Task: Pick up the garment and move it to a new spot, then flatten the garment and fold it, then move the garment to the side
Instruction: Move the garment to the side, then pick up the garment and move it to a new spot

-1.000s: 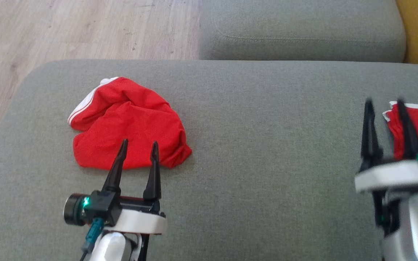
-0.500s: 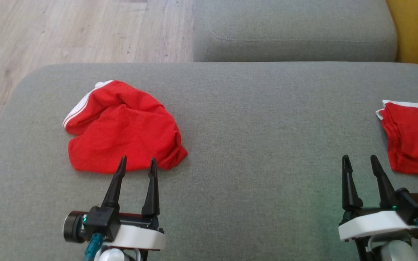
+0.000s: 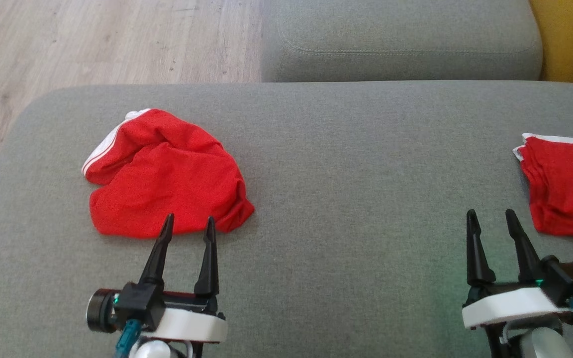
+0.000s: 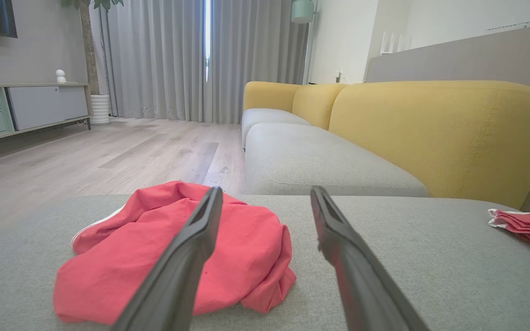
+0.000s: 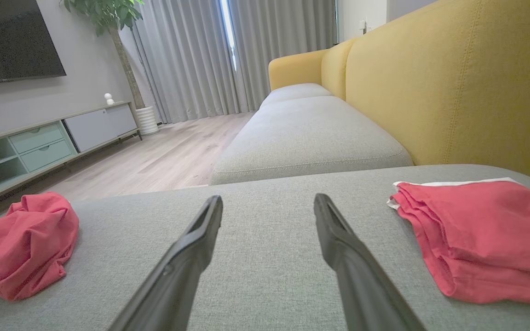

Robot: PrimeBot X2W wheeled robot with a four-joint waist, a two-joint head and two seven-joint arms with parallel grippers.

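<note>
A broad grey sofa seat (image 3: 346,149) spans the head view. Pale wooden floor (image 3: 92,44) shows beyond its far left corner, a second grey cushion (image 3: 401,44) beyond its far edge, and a yellow backrest (image 3: 572,40) at the far right. On the left half of the seat lies the crumpled red garment (image 3: 167,174), a loose, rumpled heap. Its long axis runs diagonally, from its white-striped band (image 3: 105,149) at the far left to a bunched corner at the near right; the band points toward the floor side. Well apart from it, at the seat's right edge, a folded red garment (image 3: 570,189) lies flat with a white hem along its far side, partly cut off by the frame. Grey upholstery lies between the two pieces. The left tool (image 3: 189,218) hovers at the heap's near edge, its two dark fingers spread apart and pointing at the cloth; whether the tips touch it cannot be told. The right tool (image 3: 490,213), fingers likewise spread and empty, sits near the folded piece's near left corner.
</note>
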